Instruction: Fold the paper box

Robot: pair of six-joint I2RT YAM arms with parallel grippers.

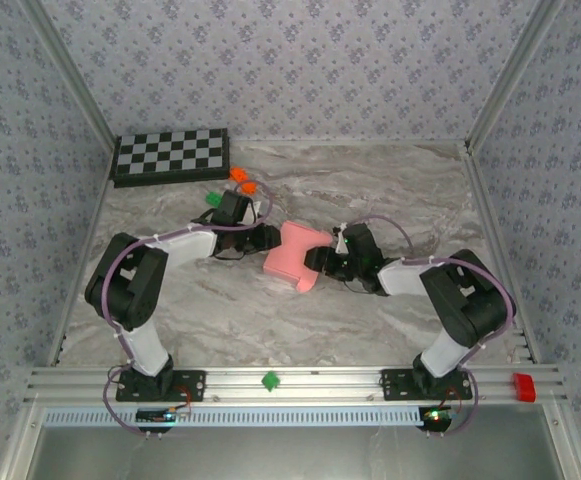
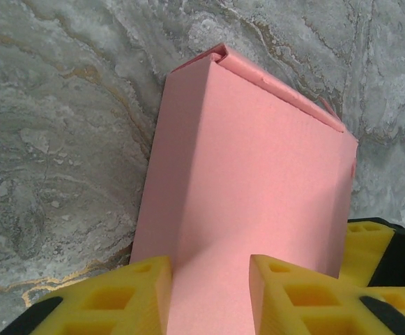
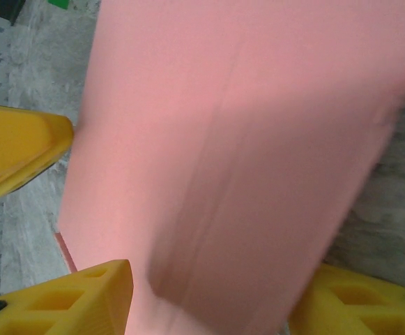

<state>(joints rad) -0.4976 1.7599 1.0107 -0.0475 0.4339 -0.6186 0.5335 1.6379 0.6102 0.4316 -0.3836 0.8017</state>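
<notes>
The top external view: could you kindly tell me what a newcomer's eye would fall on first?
The pink paper box at the middle of the marbled table stands out at once, with the left claw and the right claw reaching to it from either side. Next comes the black-and-white checkerboard at the far left corner.

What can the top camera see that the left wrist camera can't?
Top camera: the black-and-white checkerboard, a small orange brick, and the whole left arm and right arm. Left wrist camera: up close, the tucked fold at the far edge of the pink card box, plus yellow fingers of the left gripper. Both: that box and the grey marble table.
</notes>
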